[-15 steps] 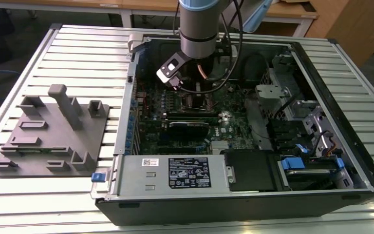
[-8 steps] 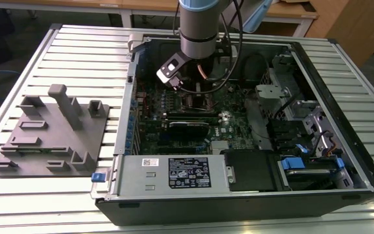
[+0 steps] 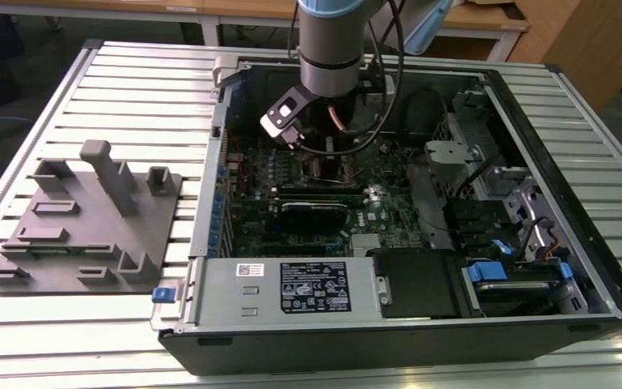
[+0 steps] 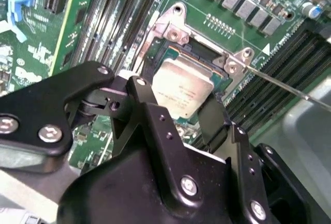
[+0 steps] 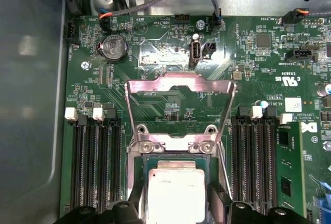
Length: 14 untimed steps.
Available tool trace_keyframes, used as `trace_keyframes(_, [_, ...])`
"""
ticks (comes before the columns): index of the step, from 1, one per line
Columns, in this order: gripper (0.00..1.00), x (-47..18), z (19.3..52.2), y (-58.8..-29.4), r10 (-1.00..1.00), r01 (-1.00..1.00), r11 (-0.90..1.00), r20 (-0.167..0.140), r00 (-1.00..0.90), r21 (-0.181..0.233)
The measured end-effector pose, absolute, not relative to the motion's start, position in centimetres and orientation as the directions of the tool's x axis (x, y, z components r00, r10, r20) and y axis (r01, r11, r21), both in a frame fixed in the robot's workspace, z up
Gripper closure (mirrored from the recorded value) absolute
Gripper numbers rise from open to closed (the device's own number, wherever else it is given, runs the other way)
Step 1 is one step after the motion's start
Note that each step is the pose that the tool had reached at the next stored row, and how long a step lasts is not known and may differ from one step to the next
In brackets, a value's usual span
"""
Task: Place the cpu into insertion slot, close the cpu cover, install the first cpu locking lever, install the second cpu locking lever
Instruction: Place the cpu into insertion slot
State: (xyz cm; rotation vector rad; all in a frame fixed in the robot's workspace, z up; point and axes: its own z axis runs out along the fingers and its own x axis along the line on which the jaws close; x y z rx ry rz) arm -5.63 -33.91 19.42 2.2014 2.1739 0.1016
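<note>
Along the table's edge on the exterior view's left, a grey fixture [image 3: 84, 219] stands. Rightward, inside the case [image 3: 398, 324], my gripper [image 4: 177, 97] is part open around the cpu [image 4: 181, 87], which looks set into the slot [image 4: 170, 32]. The cover [image 5: 181, 85] stands open, so I judge that closing it and both levers [image 4: 279, 81] remain.

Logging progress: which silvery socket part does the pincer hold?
None; the cpu, the solid square chip, sits between the pincer's open fingers; the windowed cpu cover stands hinged open, untouched.
</note>
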Motion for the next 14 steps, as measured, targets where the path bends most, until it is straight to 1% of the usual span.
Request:
trace_keyframes(5, [0.39,-5.63,20.44,-33.91,1.0,0.997,-0.013,0.014,0.012,0.078])
trace_keyframes(14, [0.39,-5.63,20.51,-33.91,1.0,0.997,-0.013,0.014,0.012,0.078])
